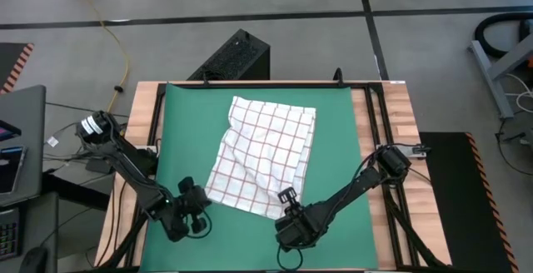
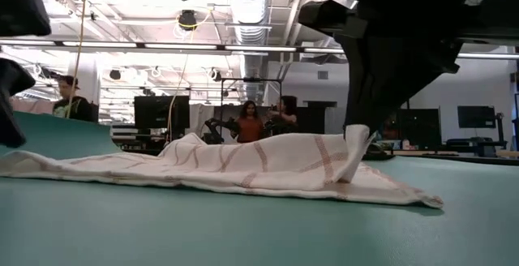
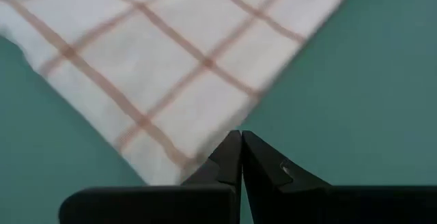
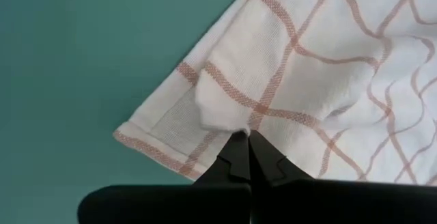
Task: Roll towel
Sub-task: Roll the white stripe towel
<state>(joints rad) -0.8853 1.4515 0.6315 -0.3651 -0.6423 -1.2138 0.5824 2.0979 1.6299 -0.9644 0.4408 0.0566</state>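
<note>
The white towel point(image 1: 262, 156) with red grid lines lies crumpled but mostly spread on the green mat point(image 1: 337, 131). It also shows in the low view point(image 2: 211, 165). My right gripper point(image 1: 287, 198) stands at the towel's near right corner and is shut on it point(image 4: 246, 136). My left gripper point(image 1: 200, 200) is shut point(image 3: 240, 136) at the towel's near left corner, with its fingertips over the towel's edge point(image 3: 205, 142). My right gripper pinches a small raised pucker of cloth point(image 4: 225, 115) between its two fingertips, just inside the towel's near right corner. The fingers come from above, pointing down. The pucker stands up off the mat point(image 2: 357, 148); the corner's hem and the remaining cloth lie on the mat. My left gripper's shut fingertips are at the towel's edge; I cannot tell whether they touch the cloth.
The mat covers a wooden table with black rails along its right side point(image 1: 387, 123). A black box point(image 1: 237, 57) stands beyond the far edge. A laptop point(image 1: 17, 140) sits left of the table. People point(image 2: 247, 124) stand far off in the room.
</note>
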